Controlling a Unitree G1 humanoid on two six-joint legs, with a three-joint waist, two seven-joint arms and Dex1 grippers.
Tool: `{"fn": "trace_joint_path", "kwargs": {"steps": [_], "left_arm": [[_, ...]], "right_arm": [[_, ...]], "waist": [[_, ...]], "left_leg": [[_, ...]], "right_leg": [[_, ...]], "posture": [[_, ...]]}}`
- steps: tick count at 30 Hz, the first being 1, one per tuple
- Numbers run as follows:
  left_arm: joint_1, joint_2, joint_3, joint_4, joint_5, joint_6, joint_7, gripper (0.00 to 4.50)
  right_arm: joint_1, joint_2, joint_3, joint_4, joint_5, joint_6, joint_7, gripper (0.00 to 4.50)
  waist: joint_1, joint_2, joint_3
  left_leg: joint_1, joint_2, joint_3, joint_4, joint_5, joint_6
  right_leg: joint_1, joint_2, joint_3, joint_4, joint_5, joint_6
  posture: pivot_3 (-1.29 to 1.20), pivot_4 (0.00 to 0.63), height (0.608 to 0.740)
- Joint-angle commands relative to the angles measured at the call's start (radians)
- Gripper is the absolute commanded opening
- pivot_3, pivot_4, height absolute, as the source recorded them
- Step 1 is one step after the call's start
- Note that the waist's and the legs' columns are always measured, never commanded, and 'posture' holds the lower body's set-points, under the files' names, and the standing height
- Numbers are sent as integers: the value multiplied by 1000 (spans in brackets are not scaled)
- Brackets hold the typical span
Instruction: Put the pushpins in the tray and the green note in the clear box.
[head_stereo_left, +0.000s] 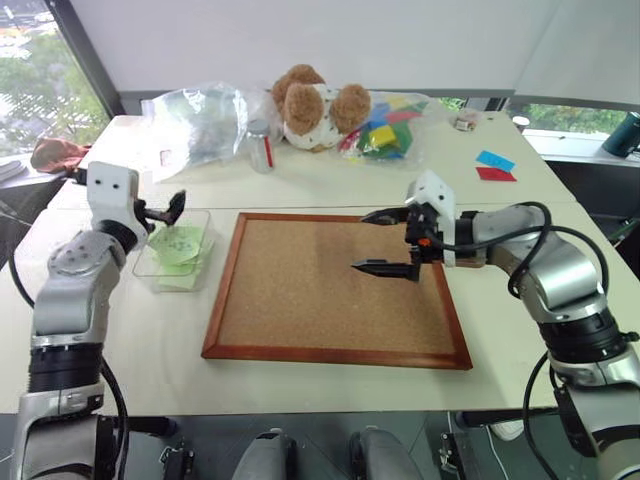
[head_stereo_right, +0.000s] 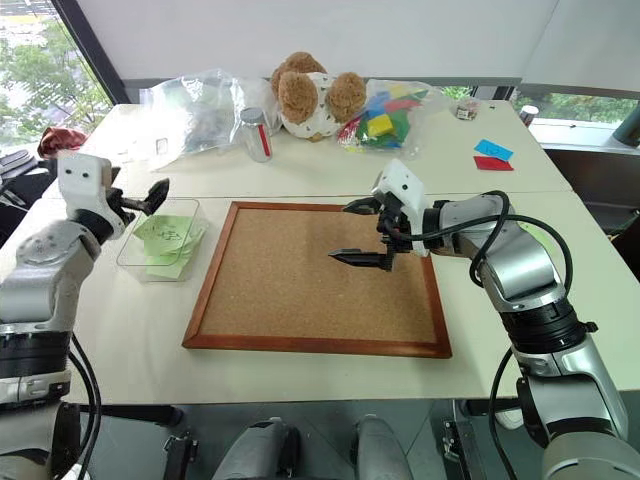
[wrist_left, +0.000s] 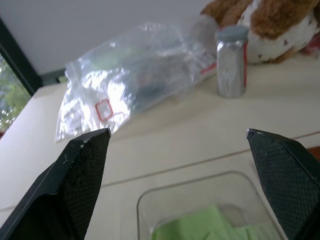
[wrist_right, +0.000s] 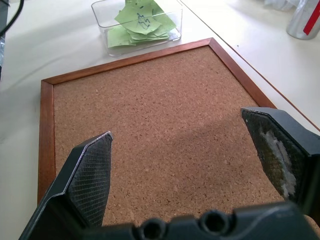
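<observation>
Cream table (head_stereo_left: 300, 180), cork board (head_stereo_left: 335, 290), plush bear (head_stereo_left: 315, 105), plastic bag (head_stereo_left: 195, 125)

The pen marks on the green note (wrist_right: 141, 19) are too small to read (just dark squiggles), and the clear box (wrist_left: 150, 210) runs off the frame's edge.

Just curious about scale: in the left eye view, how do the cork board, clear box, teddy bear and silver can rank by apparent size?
1. cork board
2. teddy bear
3. clear box, close to the bear, unsure
4. silver can
</observation>
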Motion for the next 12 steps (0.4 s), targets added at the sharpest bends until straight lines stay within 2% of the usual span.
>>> {"fn": "trace_joint_path", "kwargs": {"steps": [1, 6, 12], "left_arm": [[-3, 29, 48, -115, -141, 123, -107, 4472], [96, 67, 90, -306, -456, 368, -303, 4472], [165, 112, 85, -413, -605, 481, -385, 4472]], "right_arm": [[6, -18, -44, -11, 4, 1, -12, 4500], [105, -70, -91, -63, 20, 43, -24, 4500], [179, -105, -140, -137, 49, 97, -48, 4500]], "waist": [[0, 0, 0], [-1, 0, 0], [-3, 0, 0]], "left_leg": [[0, 0, 0, 0, 0, 0], [-1, 0, 0, 0, 0, 1], [-1, 0, 0, 1, -3, 5]], "right_leg": [[0, 0, 0, 0, 0, 0], [0, 0, 0, 0, 0, 0], [0, 0, 0, 1, 0, 0]], "posture": [[0, 150, 740], [0, 150, 740], [0, 150, 740]]}}
